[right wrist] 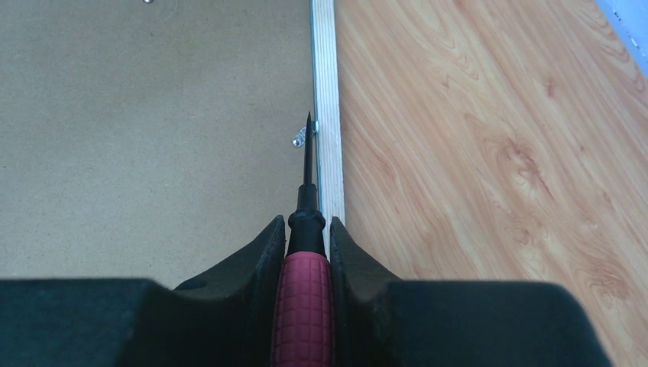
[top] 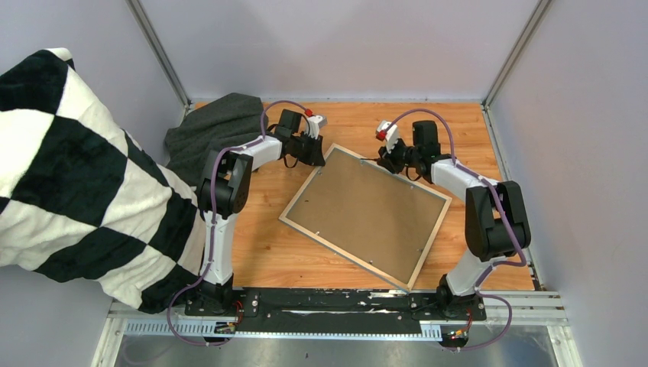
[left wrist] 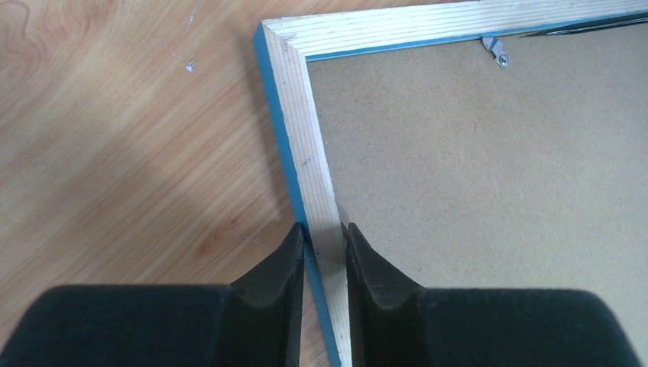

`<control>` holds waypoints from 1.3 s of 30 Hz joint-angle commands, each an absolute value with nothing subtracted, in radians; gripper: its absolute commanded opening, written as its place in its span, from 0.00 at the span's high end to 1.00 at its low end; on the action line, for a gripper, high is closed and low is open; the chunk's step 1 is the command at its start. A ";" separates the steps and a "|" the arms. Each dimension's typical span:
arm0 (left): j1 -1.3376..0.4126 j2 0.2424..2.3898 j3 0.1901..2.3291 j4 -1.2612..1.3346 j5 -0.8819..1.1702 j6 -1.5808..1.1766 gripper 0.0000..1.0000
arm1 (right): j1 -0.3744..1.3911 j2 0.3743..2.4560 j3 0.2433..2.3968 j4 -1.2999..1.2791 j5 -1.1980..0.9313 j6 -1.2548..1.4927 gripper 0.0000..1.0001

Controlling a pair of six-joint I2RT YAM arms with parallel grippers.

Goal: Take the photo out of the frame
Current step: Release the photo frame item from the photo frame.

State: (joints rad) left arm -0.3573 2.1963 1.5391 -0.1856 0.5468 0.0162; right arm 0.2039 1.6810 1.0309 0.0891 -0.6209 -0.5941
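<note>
The frame (top: pixel 301 191) lies face down and askew on the table, its pale wood back (left wrist: pixel 309 145) and blue outer edge showing. A plain brown backing board (top: pixel 367 210) fills it, so the photo is hidden. My left gripper (left wrist: pixel 325 233) is shut on the frame's side rail near its far left corner; in the top view that gripper (top: pixel 315 153) is at that corner. My right gripper (right wrist: pixel 306 225) is shut on a red-handled screwdriver (right wrist: pixel 304 306). Its tip rests at a small metal clip (right wrist: pixel 299 139) beside the frame's far right rail (right wrist: pixel 327 92).
A dark grey cloth (top: pixel 218 126) lies bunched at the back left of the wooden table (top: pixel 260 245). A black-and-white checked blanket (top: pixel 69 168) hangs in at the left. Another metal clip (left wrist: pixel 497 53) sits on the far rail. Pale walls enclose the table.
</note>
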 commanded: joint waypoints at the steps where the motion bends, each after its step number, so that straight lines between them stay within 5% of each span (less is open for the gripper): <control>1: -0.385 2.282 1.499 -0.325 0.588 0.046 1.00 | 0.188 1.648 1.027 0.072 -0.632 -0.611 1.00; 39: -0.385 2.283 1.501 -0.327 0.591 0.047 1.00 | 0.185 1.733 1.095 -0.046 -0.621 -0.631 1.00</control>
State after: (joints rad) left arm -0.3573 2.1967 1.5391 -0.1856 0.5472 0.0166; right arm 0.1886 1.7088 1.0740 -0.0303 -0.5980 -0.6476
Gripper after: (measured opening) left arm 0.216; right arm 0.274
